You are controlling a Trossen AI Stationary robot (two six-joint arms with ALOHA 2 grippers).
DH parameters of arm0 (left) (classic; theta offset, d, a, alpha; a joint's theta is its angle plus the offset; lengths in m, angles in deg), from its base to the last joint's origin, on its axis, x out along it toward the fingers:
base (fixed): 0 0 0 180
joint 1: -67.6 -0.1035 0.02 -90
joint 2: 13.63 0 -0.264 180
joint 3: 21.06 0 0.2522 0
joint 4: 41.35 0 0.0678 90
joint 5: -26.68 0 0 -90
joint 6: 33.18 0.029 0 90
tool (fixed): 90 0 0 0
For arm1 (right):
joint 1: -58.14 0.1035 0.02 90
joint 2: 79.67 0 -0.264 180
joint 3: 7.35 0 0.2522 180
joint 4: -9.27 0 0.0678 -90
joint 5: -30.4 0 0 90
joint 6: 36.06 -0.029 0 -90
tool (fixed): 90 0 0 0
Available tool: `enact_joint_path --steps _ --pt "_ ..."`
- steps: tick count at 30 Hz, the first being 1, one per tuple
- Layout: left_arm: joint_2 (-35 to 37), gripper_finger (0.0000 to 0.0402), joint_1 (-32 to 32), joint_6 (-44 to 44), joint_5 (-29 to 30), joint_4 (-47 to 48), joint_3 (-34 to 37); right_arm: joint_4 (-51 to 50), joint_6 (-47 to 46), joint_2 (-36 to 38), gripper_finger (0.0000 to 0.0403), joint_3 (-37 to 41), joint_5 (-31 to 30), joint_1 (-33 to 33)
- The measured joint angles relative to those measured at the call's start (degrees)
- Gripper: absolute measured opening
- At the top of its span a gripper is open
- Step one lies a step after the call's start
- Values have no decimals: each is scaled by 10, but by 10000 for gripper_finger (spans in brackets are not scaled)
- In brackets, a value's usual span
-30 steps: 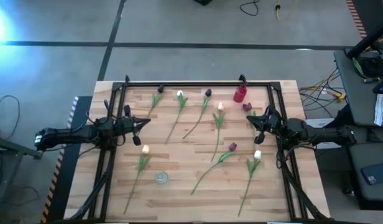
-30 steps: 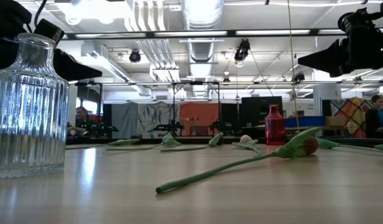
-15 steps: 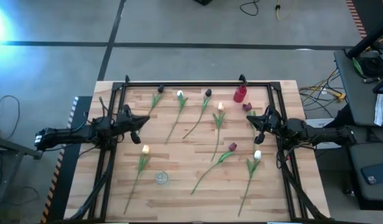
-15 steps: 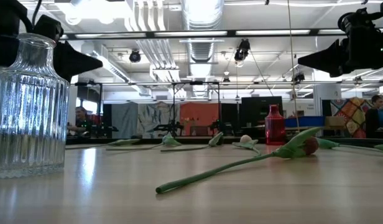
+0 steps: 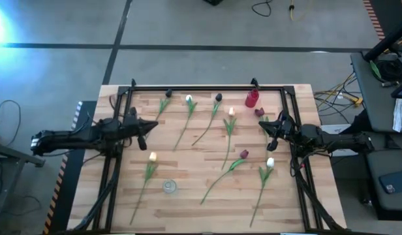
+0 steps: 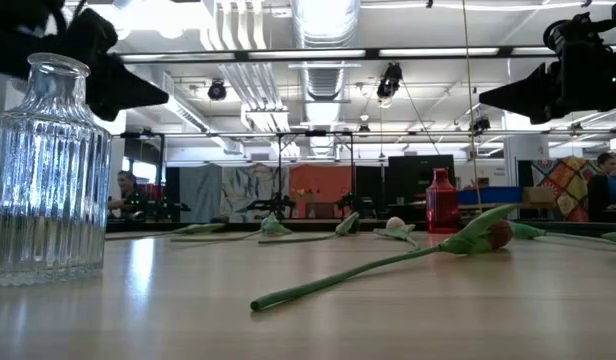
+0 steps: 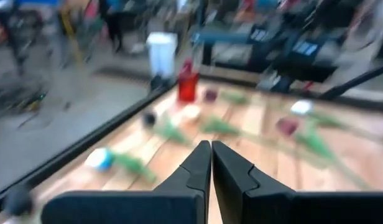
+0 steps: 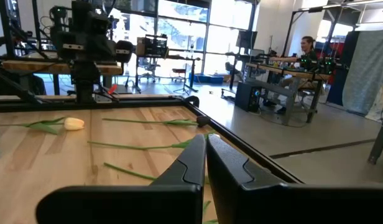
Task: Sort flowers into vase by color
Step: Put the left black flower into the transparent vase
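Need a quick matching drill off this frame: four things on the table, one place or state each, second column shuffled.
Things:
1. red vase
2. clear glass vase
3. left gripper
4. maroon tulip

Places or states:
A. near edge of the table, empty
B. shut, above the table's left side
C. far edge, by the frame rail
D. lying flat near the table's middle

Pairs: 1-C, 2-A, 3-B, 4-D

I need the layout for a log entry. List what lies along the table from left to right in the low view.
Clear ribbed glass vase → green stems and leaves lying flat at the back → cream tulip head → red vase → maroon tulip head on its long stem.
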Motion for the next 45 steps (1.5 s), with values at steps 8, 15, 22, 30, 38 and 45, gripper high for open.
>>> enact_joint_path --steps 8,15,22,30,38,45 --pt "-162 0 -57 -30 7 218 -162 0 0 0 9 0 0 0" --pt "-274 0 -236 -6 -156 237 -214 0 0 0 9 0 0 0" --pt "-421 1 -416 63 -257 234 -248 0 0 0 9 0 0 0" --pt "-586 56 -452 124 -237 236 -317 0 0 0 9 0 0 0" --pt "-724 117 -455 138 -194 240 -412 0 0 0 9 0 0 0" --pt "-818 121 -461 135 -145 284 -479 0 0 0 9 0 0 0"
